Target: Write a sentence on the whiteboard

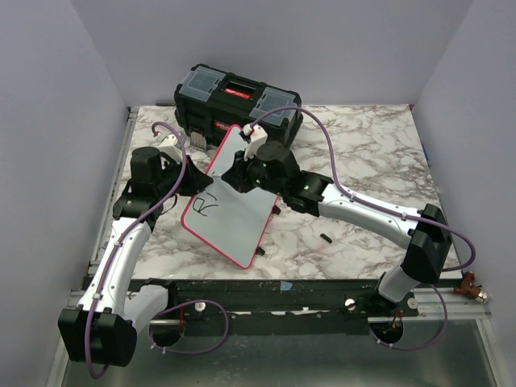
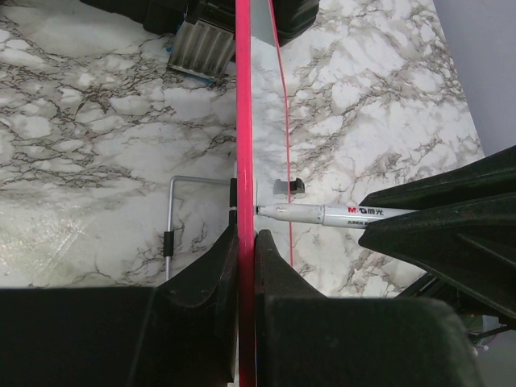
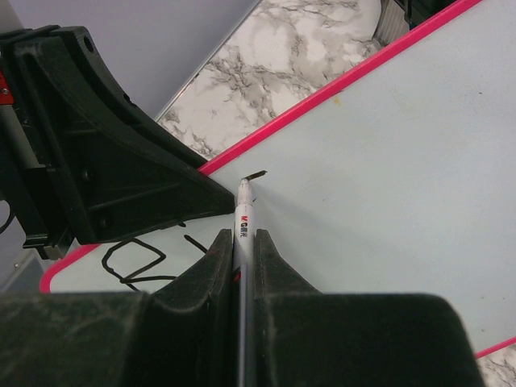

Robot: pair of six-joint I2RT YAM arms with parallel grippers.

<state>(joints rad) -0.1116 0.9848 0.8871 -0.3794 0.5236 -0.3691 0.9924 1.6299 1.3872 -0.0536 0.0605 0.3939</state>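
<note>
Whiteboard [image 1: 230,201] sits mid-frame in the top view, tilted, gripped at its left rim by the left end effector [image 2: 246,242], whose jaws are closed on the thin pink-red edge. Whether a corner rests on the bench [image 1: 363,145] cannot be told. Right end effector [image 3: 244,238] is clamped shut on a slim white marker [image 3: 244,211], tip at the face.

Sentence [image 3: 133,262]: only an R-like letter and two short dashes so far.

Risks, as judged:
- Narrow pinch on a glossy, rigid panel; pen pressure far from the grip could pivot or slip it.
- Smooth round marker barrel may rotate or slide back between the jaws.
- Both wrists crowd together; contact is likely.
- Fresh ink may smear.

Marbled bench; black ribbed toolbox [image 1: 234,101] at upper centre.
</note>
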